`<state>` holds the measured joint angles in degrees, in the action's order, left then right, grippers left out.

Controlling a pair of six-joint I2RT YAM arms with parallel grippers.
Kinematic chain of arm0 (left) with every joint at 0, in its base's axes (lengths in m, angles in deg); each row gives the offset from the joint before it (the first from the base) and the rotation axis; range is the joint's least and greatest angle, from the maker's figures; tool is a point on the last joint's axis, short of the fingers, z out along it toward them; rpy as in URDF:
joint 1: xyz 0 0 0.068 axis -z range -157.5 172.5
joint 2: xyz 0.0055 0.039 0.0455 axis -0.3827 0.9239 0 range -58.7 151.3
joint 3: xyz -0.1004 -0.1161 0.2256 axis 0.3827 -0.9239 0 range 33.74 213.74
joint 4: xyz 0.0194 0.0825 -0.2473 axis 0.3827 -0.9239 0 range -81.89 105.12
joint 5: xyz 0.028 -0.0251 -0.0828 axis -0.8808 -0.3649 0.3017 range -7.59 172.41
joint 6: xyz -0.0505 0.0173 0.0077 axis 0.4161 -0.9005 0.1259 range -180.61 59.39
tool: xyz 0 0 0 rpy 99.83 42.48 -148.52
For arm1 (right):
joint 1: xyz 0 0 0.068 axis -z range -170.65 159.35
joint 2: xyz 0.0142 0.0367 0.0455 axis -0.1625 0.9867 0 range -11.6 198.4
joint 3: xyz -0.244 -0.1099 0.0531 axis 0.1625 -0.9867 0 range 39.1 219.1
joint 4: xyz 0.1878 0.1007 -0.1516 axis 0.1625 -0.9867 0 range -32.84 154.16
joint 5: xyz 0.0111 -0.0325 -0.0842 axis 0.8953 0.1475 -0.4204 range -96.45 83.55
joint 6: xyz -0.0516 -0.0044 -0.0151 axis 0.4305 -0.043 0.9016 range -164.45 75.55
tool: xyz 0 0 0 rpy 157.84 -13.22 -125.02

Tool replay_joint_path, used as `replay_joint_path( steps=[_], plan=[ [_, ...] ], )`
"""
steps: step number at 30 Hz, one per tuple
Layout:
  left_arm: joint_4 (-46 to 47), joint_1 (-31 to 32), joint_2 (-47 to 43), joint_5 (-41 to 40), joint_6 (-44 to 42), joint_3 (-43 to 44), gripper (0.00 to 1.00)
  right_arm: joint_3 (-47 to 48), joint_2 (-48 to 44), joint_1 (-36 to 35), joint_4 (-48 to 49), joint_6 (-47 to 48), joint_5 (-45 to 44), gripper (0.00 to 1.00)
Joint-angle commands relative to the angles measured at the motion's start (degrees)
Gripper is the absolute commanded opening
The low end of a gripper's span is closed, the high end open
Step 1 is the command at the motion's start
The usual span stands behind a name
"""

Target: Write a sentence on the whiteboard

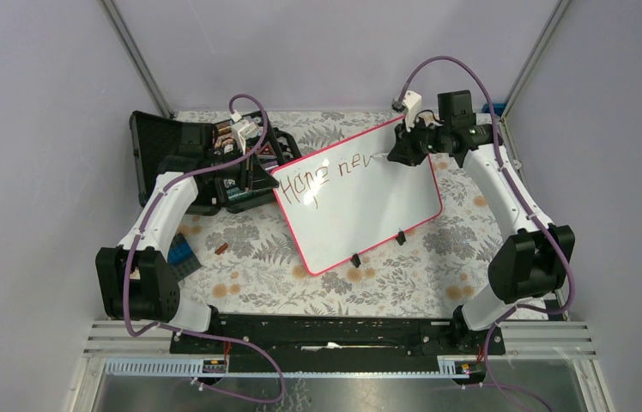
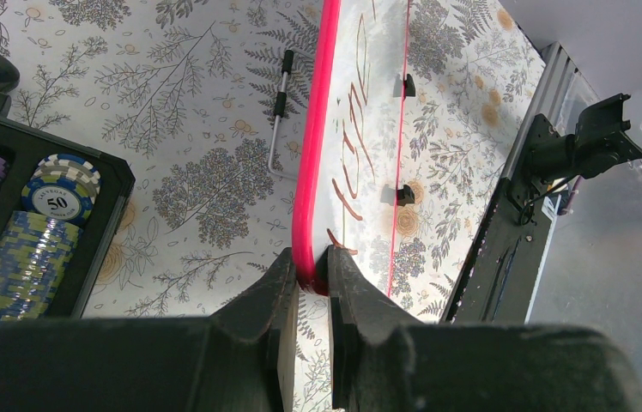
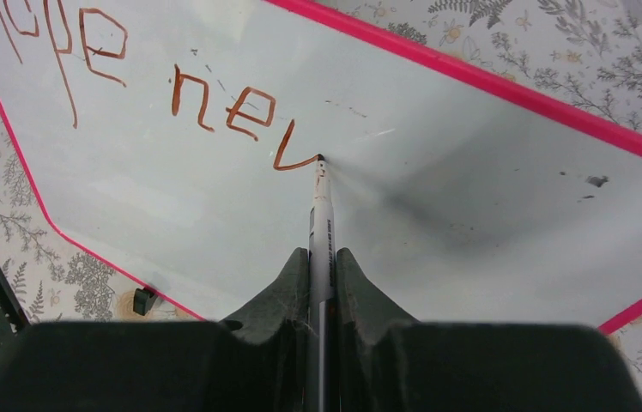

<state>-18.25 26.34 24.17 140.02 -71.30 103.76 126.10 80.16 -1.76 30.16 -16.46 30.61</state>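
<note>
The whiteboard (image 1: 365,202) with a pink-red rim lies tilted on the floral table; two black clips sit on its near edge. The sentence (image 1: 326,176) reads "Hope nev" in brown marker, also in the right wrist view (image 3: 215,103). My left gripper (image 2: 311,275) is shut on the whiteboard's rim (image 2: 305,215) at its left corner. My right gripper (image 3: 323,257) is shut on a white marker (image 3: 321,223), whose tip touches the board at the end of the "v". In the top view the right gripper (image 1: 408,148) is over the board's far edge.
An open black case (image 1: 180,154) with stacks of poker chips (image 2: 60,189) stands behind the left arm. A blue block (image 1: 182,253) and a small brown piece (image 1: 221,249) lie on the table's left. A thin metal stand leg is behind the board.
</note>
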Motion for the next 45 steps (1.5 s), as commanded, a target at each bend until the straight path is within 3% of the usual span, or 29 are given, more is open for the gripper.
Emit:
replay_joint_path(
  steps=[1,15,45],
  plan=[
    [1.6,0.9,0.4,-0.2,-3.5,1.3,0.00,4.0,1.3,0.6,1.0,-0.9,-0.7,0.00],
    [1.6,0.9,0.1,-0.2,-3.5,1.4,0.00,0.4,-3.3,1.6,0.8,-0.9,2.8,0.00],
    [1.6,1.1,0.3,-0.6,-3.7,1.1,0.00,1.9,1.2,4.1,0.8,0.7,-0.3,0.00]
  ],
)
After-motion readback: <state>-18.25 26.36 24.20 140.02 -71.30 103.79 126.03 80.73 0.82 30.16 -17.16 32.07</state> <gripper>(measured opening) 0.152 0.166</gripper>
